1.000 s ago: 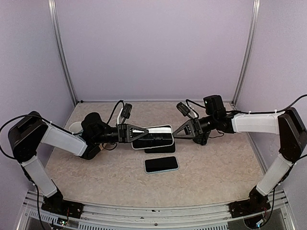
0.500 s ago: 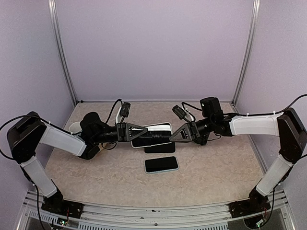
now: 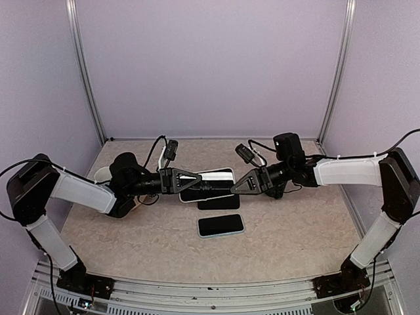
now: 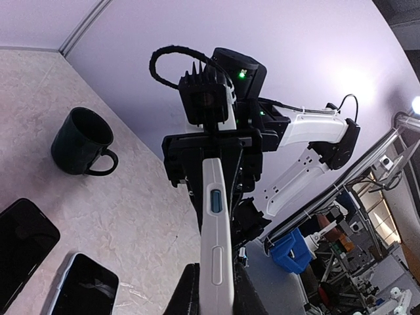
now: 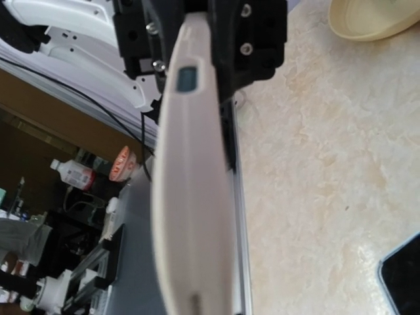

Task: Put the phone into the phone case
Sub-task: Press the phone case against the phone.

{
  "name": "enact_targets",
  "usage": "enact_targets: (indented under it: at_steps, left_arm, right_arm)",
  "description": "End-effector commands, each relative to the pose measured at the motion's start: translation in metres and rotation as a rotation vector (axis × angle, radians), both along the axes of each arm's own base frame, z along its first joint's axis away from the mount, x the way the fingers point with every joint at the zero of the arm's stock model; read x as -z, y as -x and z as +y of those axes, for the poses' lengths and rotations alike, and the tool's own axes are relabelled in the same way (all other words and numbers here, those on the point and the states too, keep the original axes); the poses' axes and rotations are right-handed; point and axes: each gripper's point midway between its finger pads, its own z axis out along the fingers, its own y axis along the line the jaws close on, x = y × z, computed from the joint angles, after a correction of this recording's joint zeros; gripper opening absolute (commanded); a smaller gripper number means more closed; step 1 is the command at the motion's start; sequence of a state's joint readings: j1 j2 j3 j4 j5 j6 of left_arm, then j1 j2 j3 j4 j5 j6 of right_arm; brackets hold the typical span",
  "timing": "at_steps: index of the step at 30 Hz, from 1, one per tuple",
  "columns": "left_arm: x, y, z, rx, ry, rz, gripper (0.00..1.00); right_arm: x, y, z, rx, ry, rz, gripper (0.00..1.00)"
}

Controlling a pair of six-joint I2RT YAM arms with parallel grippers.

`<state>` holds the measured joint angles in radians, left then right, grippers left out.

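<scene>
A white phone case (image 3: 209, 185) with a dark inner face hangs edge-up above the table's middle, between the two arms. My left gripper (image 3: 193, 182) is shut on its left end; in the left wrist view the black fingers (image 4: 187, 292) pinch the case's white edge (image 4: 215, 216). My right gripper (image 3: 235, 188) meets the case's right end, and the case's edge (image 5: 193, 197) fills the right wrist view, hiding the fingers. The phone (image 3: 221, 225), black-screened with a pale blue rim, lies flat on the table nearer the front.
A second dark phone (image 3: 218, 203) lies flat under the held case. A black mug (image 4: 82, 141) stands behind the right arm. A cream bowl (image 3: 102, 174) sits at the left, beside the left arm. Purple walls with metal posts enclose the table.
My right gripper has moved left to the case's right end and closed on it. The left gripper has kept its hold, with the case shifted slightly.
</scene>
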<state>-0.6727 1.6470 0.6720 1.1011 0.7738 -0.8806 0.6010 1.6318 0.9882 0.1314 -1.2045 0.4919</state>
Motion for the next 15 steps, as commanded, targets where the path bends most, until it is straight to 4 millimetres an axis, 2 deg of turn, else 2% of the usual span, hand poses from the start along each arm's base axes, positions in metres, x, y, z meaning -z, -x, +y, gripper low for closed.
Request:
enact_targets:
  at_steps: [1, 2, 8, 15]
  left_arm:
    - [-0.023, -0.005, 0.005, -0.049, 0.031, -0.097, 0.0]
    - [-0.023, -0.006, 0.004, -0.052, 0.027, -0.098, 0.0]
    - [-0.018, -0.008, 0.002, -0.056, 0.004, -0.086, 0.0]
    - [-0.02, -0.008, 0.002, -0.055, 0.007, -0.094, 0.0]
  right_arm:
    - [-0.001, 0.002, 0.007, -0.015, 0.007, -0.007, 0.03]
    - [0.0, 0.001, 0.008, -0.009, 0.013, -0.009, 0.0]
    - [0.004, -0.006, 0.01, 0.021, 0.051, -0.041, 0.0]
    - [-0.002, -0.008, 0.01, 0.025, 0.058, -0.064, 0.0]
